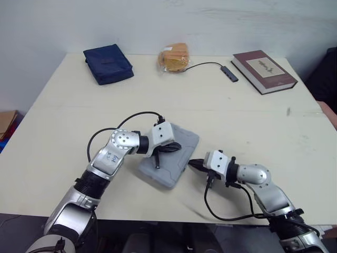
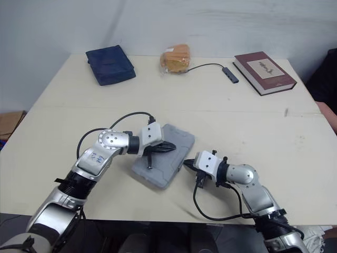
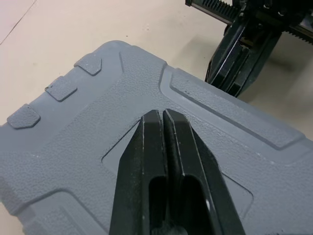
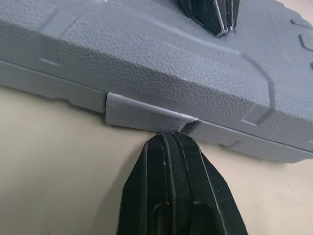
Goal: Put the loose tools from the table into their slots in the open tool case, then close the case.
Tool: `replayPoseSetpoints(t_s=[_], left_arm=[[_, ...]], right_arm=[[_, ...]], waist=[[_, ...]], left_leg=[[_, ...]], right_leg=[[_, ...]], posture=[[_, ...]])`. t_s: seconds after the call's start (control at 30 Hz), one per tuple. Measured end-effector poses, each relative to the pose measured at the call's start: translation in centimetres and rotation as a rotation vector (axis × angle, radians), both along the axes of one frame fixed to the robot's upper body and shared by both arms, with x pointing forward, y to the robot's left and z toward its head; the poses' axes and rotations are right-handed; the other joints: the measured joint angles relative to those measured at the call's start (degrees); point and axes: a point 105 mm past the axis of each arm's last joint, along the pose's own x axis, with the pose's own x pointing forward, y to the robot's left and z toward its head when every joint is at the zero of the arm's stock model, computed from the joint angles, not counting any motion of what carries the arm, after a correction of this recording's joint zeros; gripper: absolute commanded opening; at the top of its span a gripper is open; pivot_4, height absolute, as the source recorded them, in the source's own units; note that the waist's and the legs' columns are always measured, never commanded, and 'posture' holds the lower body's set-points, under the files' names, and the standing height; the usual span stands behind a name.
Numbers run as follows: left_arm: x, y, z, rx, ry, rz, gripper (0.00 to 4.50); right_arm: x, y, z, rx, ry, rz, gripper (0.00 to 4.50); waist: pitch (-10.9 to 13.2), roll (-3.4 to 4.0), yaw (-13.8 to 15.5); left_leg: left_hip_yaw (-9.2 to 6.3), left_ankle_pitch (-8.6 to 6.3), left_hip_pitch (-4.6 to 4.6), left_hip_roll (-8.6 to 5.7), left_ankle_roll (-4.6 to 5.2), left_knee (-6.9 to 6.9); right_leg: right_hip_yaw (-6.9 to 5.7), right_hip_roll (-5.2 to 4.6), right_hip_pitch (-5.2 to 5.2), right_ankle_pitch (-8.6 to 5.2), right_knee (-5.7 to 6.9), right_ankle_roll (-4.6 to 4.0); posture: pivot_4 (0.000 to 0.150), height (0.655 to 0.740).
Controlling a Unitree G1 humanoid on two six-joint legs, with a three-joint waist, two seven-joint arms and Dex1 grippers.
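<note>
— Closing out already?
— Looks it: right gripper (image 1: 192,163), fingers pinched together, tip at the latch (image 4: 142,115) of the case (image 1: 163,173). Beyond it, left gripper (image 1: 176,148), pinched too, on the lid.
— Loose tools?
— None I can see on the table (image 1: 253,121). Lid's down; latching probably remains. Pouch (image 1: 108,63), bread (image 1: 175,58), book (image 1: 264,71) far back.

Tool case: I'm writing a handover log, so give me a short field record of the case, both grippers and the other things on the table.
case: grey tool case, lid down, lying flat on the table
left gripper: shut, tips on the lid's top
right gripper: shut, tips against the latch on the case's side
latch state: cannot tell whether it is snapped shut
far side of table: blue pouch, bagged bread, cable hub, red book
</note>
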Motion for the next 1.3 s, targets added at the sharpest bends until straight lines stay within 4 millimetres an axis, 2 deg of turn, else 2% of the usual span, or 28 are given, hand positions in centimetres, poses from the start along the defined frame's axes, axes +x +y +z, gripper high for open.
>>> replayPoseSetpoints(t_s=[0.13,0.2,0.27,0.43,0.8,0.9,1.03,1.13,1.2,1.23,1.27,1.3], left_arm=[[0.2,0.3,-0.5,-0.007,0.006,0.012,0.07],[0.2,0.5,-0.8,-0.005,0.008,0.011,0.07],[0.2,0.6,-0.9,-0.003,0.014,0.013,0.07],[0.3,0.6,-0.9,-0.007,0.018,0.016,0.07],[0.3,1.2,-0.9,-0.055,0.045,0.052,0.07],[0.1,1.3,-0.7,-0.075,0.041,0.039,0.07],[-0.9,2.2,0.0,-0.191,0.036,-0.013,0.07],[-1.0,4.7,0.8,-0.248,0.003,0.026,0.07],[-1.0,6.7,1.3,-0.253,-0.015,0.073,0.07],[-1.2,7.6,1.5,-0.249,-0.026,0.091,0.0],[-1.3,8.2,1.6,-0.249,-0.032,0.105,0.0],[-1.5,9.0,1.7,-0.251,-0.036,0.123,0.27]], right_arm=[[0.1,0.7,-0.3,-0.001,0.042,0.022,0.0],[0.1,0.9,-0.6,-0.002,0.061,0.027,0.0],[0.2,1.1,-0.6,0.008,0.085,0.025,0.0],[0.2,1.3,-0.5,0.052,0.174,0.034,0.0],[0.5,1.6,-0.5,0.057,0.127,0.04,0.0],[0.3,1.1,0.2,0.032,0.075,0.06,0.0],[-1.1,-0.3,1.8,0.004,-0.013,0.123,0.0],[-1.6,-2.6,2.1,-0.006,0.002,0.093,0.0],[-1.6,-4.0,3.1,0.054,0.011,0.048,0.0],[-1.6,-4.7,3.5,0.06,0.011,0.035,0.51],[-1.8,-5.3,3.8,0.059,0.012,0.027,0.66],[-2.0,-5.9,4.0,0.056,0.012,0.02,0.86]], waist=[[-0.2,-0.12,-0.3],[-0.3,-0.2,-0.5],[-0.3,-0.22,-0.7],[-0.4,-0.21,-0.9],[-0.4,-0.16,-1.2],[-0.3,-0.08,-1.2],[-0.2,0.1,-0.4],[0.0,0.2,0.2],[0.1,0.31,0.3],[0.2,0.41,0.3],[0.3,0.45,0.4],[0.3,0.46,0.4]], left_leg=[[0.02,0.02,0.29,0.05,-0.04,-0.13],[0.04,0.0,0.93,0.13,-0.07,-0.34],[0.01,-0.07,1.16,0.21,-0.14,-0.38],[-0.05,-0.1,1.15,0.28,-0.2,-0.38],[-0.07,-0.12,1.04,0.31,-0.22,-0.4],[-0.09,-0.12,0.89,0.3,-0.23,-0.41],[-0.11,-0.17,0.65,0.3,-0.25,-0.51],[-0.15,-0.15,-0.23,0.29,-0.26,-0.28],[-0.15,-0.13,-0.37,0.27,-0.27,-0.25],[-0.15,-0.13,-0.38,0.24,-0.27,-0.28],[-0.15,-0.14,-0.39,0.22,-0.25,-0.3],[-0.16,-0.15,-0.4,0.22,-0.24,-0.32]], right_leg=[[0.02,0.02,0.14,-0.05,0.06,-0.1],[0.0,0.04,0.72,-0.11,-0.08,-0.21],[-0.02,0.08,0.97,-0.15,-0.14,-0.27],[-0.05,0.07,0.95,-0.17,-0.14,-0.32],[-0.05,0.06,0.84,-0.19,-0.15,-0.35],[-0.08,0.05,0.71,-0.19,-0.21,-0.35],[-0.16,0.03,0.5,-0.2,-0.36,-0.36],[-0.18,0.01,-0.29,-0.18,-0.23,-0.34],[-0.19,0.0,-0.43,-0.17,-0.22,-0.33],[-0.2,-0.02,-0.43,-0.17,-0.25,-0.32],[-0.22,-0.03,-0.43,-0.17,-0.29,-0.32],[-0.22,-0.03,-0.43,-0.17,-0.32,-0.32]], posture=[[0.15,0.74],[0.15,0.74],[0.15,0.74],[0.15,0.74],[0.15,0.74],[0.15,0.74],[0.15,0.74],[0.15,0.74],[0.15,0.74],[0.15,0.74],[0.15,0.74],[0.15,0.74]])
